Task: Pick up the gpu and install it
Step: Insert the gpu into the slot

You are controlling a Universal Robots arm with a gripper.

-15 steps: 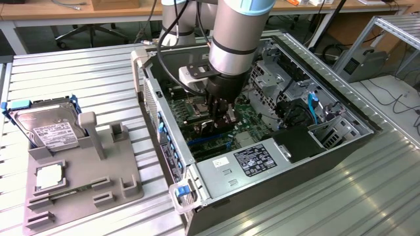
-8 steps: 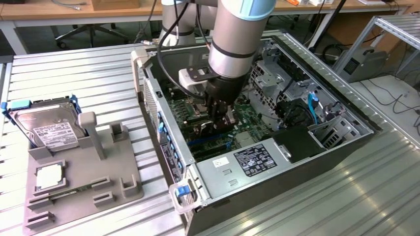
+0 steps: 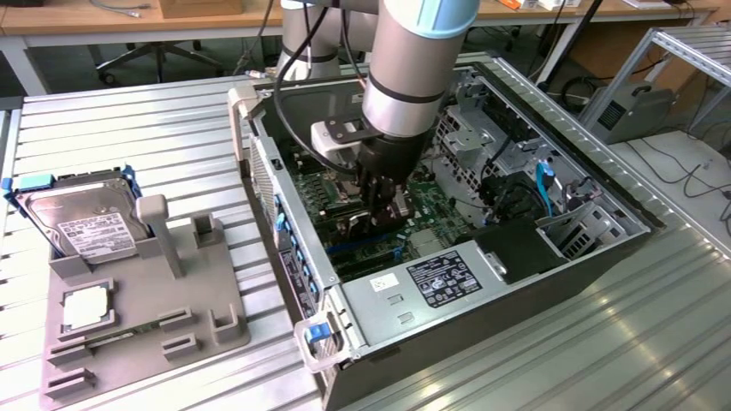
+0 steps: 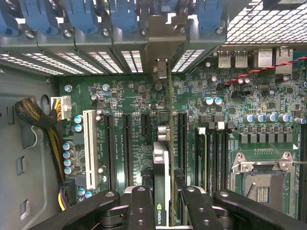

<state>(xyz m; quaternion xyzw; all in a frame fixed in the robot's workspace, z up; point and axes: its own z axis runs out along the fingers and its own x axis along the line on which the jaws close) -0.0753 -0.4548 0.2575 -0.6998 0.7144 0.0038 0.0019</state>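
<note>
Jaws are gripping narrow on the gpu (image 4: 161, 165), fingers (image 4: 141, 203) pressing either face. The gripper (image 4: 163, 194) is holding the card edge-on and upright inside the case (image 3: 457, 308). The gpu is hanging over the motherboard (image 4: 120, 96), among the black slots and some way from the white slot (image 4: 88, 143). I cannot tell whether it is touching a slot. In the exterior view the gripper (image 3: 379, 204) is reaching down mid-case. A hard drive (image 3: 86, 223) is sitting in the grey holder (image 3: 149, 317) at the exterior view's left, well apart.
</note>
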